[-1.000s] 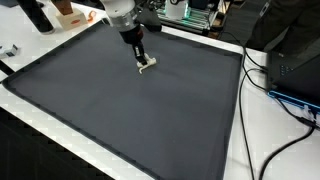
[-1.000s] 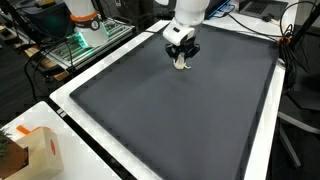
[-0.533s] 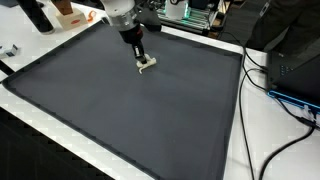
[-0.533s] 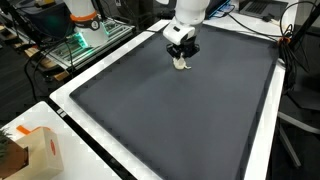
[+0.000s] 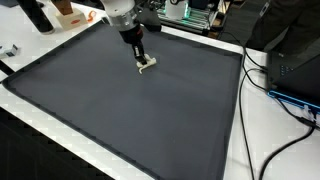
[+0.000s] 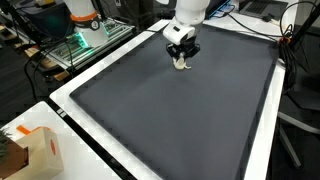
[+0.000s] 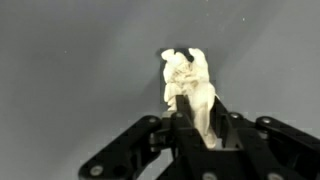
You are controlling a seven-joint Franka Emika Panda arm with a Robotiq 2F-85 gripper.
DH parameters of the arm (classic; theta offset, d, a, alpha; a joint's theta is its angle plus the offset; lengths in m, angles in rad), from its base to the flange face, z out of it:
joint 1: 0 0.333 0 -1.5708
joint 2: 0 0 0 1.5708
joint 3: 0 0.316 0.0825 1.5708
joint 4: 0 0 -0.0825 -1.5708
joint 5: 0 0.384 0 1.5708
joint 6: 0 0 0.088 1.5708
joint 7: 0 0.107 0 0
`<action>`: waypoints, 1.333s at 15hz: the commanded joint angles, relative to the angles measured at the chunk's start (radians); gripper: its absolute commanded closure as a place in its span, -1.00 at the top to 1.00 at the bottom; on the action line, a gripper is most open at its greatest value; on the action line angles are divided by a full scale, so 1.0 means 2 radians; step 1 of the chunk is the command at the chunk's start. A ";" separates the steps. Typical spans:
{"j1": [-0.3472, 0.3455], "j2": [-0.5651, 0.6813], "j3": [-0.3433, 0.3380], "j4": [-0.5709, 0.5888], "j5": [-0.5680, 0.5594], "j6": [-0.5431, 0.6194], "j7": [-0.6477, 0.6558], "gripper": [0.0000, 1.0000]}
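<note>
My gripper (image 7: 201, 128) is shut on a small cream-white soft object (image 7: 188, 82) that looks like a crumpled cloth or plush piece. In the wrist view its upper end sticks out past my black fingertips over the dark grey mat. In both exterior views the gripper (image 5: 141, 58) (image 6: 181, 57) stands low over the far part of the mat, with the cream object (image 5: 147, 63) (image 6: 182, 64) at its tips, touching or just above the mat.
A large dark grey mat (image 5: 130, 110) (image 6: 170, 110) covers the table. Cables and a black box (image 5: 295, 70) lie off one side. An orange-and-white box (image 6: 35, 150) sits near a corner. Electronics (image 6: 85, 35) stand past the far edge.
</note>
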 commanded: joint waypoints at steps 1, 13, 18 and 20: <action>0.005 0.000 -0.004 -0.002 0.000 0.002 0.010 0.24; -0.020 -0.051 0.015 -0.038 0.024 0.012 -0.126 1.00; -0.085 -0.107 0.058 -0.090 0.122 0.036 -0.319 1.00; -0.123 -0.121 0.086 -0.102 0.184 0.033 -0.395 1.00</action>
